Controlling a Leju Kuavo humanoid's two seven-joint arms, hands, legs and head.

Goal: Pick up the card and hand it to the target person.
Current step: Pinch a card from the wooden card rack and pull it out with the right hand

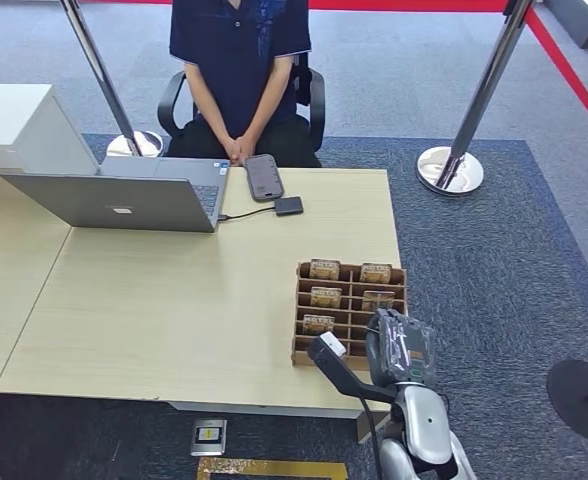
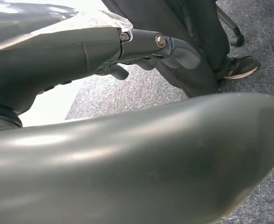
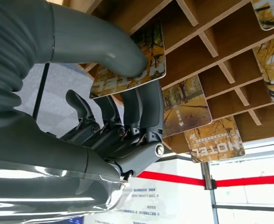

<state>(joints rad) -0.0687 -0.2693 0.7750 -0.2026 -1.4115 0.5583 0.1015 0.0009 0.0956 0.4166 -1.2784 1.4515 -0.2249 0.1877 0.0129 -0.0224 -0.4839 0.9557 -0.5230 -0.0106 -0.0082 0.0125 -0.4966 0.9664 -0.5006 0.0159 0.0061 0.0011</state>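
Where grey carpet meets the table, right hand pinching a card; left hand empty.

Person: head cut off by frame edge at 12 o'clock.
Card: middle hidden under thumb of right hand; print partly readable.
Wooden rack: near corner at 5 o'clock hidden behind right hand.
Left hand: fingertips visible, empty.
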